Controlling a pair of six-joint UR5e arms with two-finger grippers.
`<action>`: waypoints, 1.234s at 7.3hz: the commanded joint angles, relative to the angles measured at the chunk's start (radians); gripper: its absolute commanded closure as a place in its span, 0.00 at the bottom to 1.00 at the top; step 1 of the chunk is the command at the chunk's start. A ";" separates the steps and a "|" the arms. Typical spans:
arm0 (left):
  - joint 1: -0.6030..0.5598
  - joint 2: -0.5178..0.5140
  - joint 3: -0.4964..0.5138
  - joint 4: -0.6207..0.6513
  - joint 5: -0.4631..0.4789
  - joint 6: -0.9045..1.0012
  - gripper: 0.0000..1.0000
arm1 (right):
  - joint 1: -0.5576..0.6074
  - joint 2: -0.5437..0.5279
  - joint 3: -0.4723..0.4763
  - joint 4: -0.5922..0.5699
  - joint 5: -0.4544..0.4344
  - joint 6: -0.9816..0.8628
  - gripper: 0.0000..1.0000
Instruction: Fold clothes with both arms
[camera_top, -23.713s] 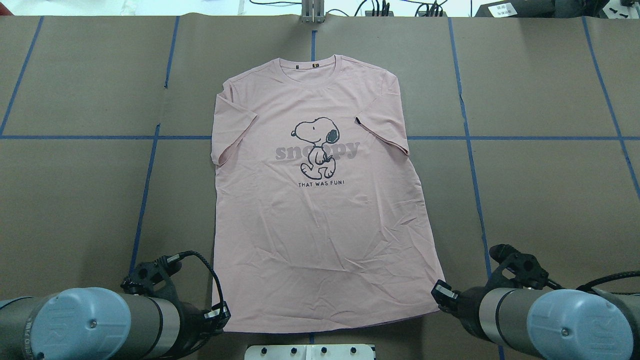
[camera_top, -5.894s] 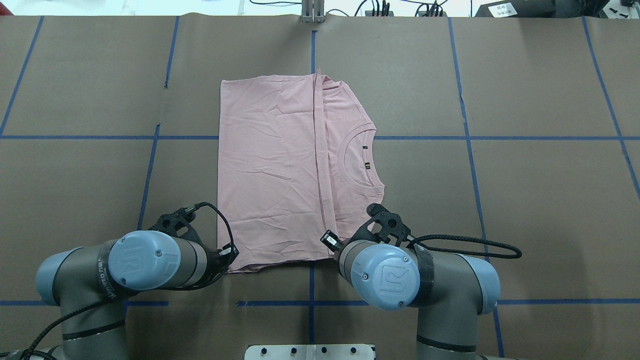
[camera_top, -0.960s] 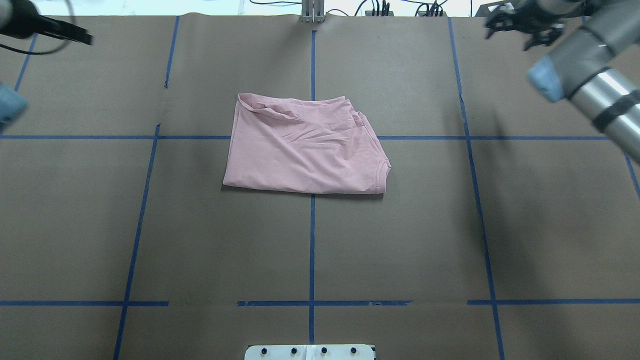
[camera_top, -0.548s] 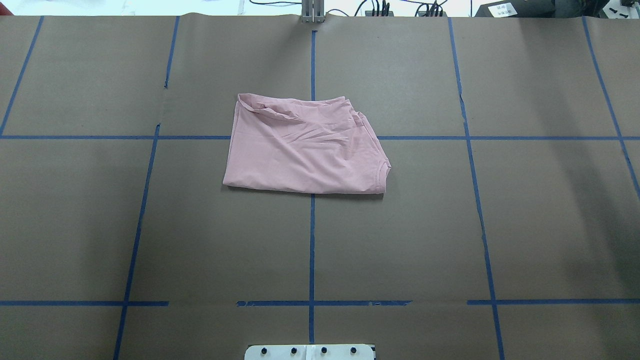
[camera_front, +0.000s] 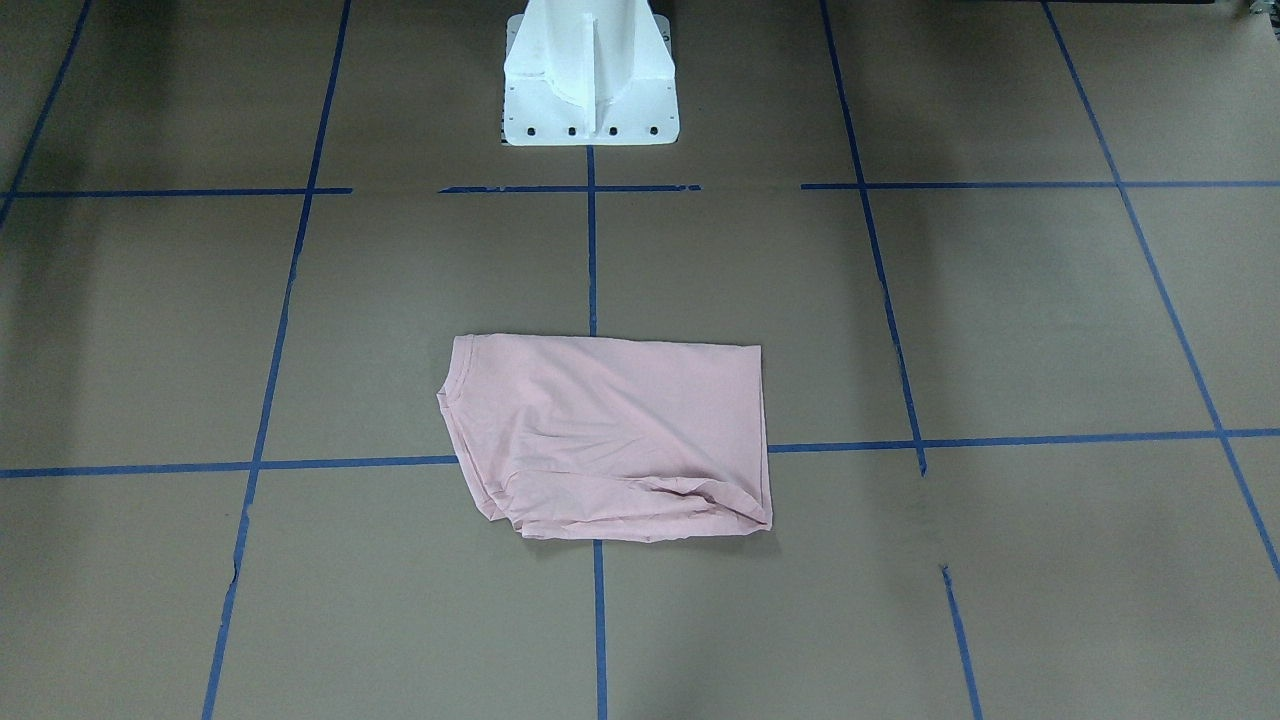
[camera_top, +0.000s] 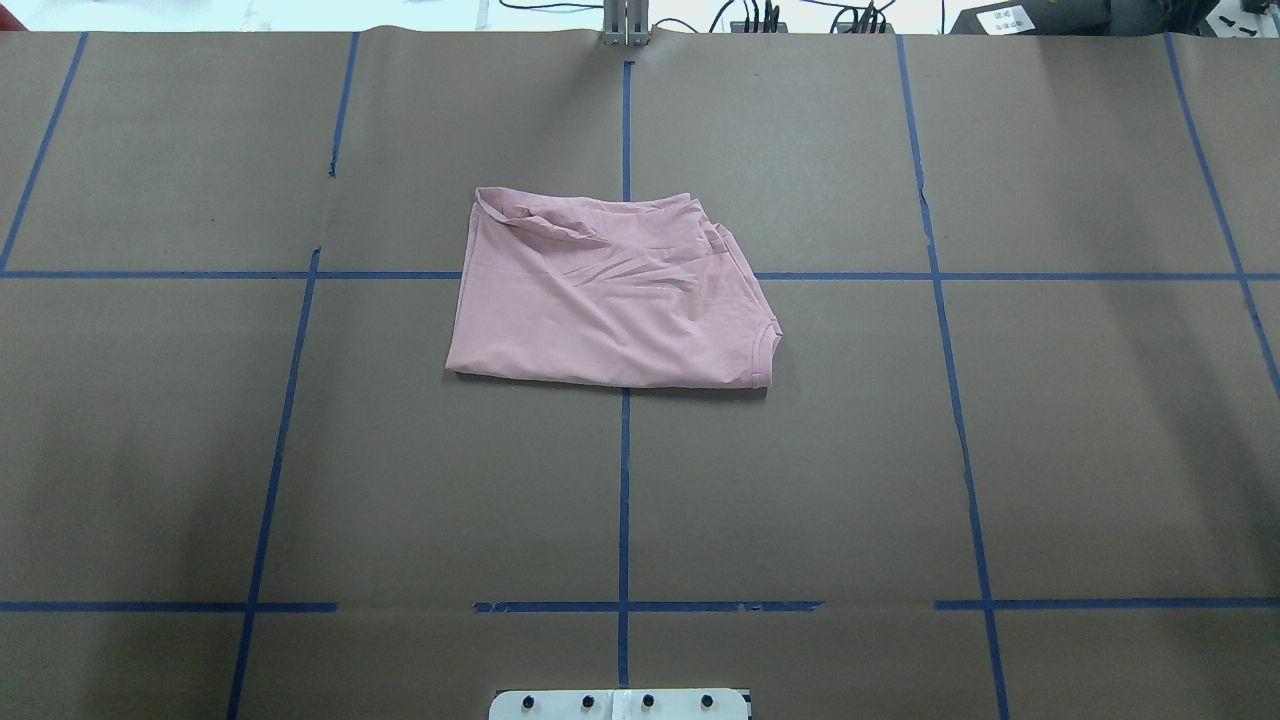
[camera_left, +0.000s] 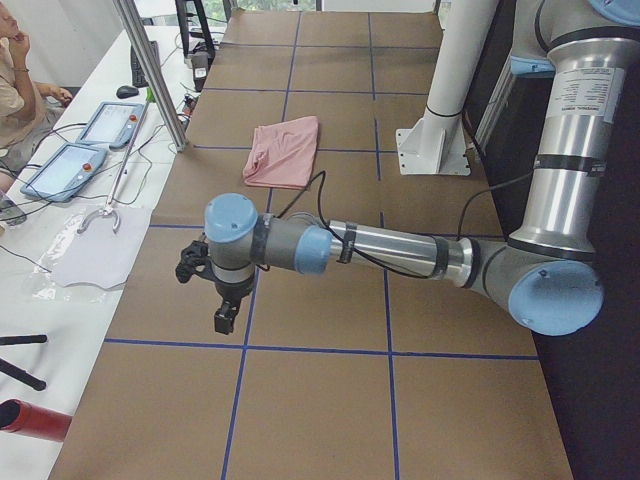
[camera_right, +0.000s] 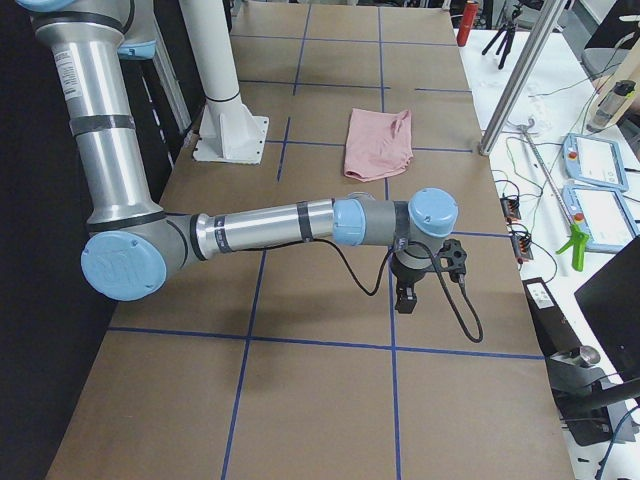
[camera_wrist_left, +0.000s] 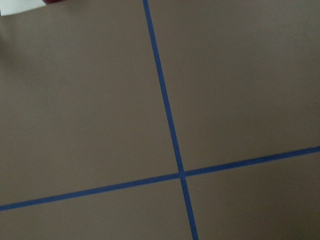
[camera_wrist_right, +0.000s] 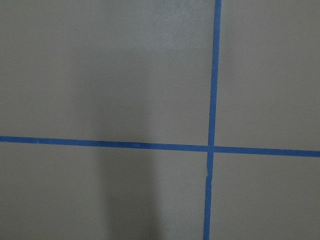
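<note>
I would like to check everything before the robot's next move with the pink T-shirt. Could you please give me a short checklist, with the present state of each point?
1. The pink T-shirt lies folded in one pack on the brown paper: ok.
2. Its edges lie flat: not ok. The far left corner is puckered up.
3. Both claws are clear of the shirt: ok. The left claw and the right claw hang over bare paper, far to either side.
4. No cloth hangs from either claw: ok.
5. Claws open or shut: cannot tell, because only the side views show them.
</note>
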 joint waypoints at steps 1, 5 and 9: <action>0.004 0.071 -0.049 -0.057 0.006 0.001 0.00 | -0.006 -0.004 0.002 -0.002 -0.007 0.003 0.00; 0.004 0.055 -0.214 0.336 0.006 0.003 0.00 | -0.009 -0.027 0.001 -0.001 -0.006 -0.009 0.00; 0.004 0.067 -0.201 0.334 0.003 0.004 0.00 | -0.009 -0.055 0.002 0.062 -0.001 -0.006 0.00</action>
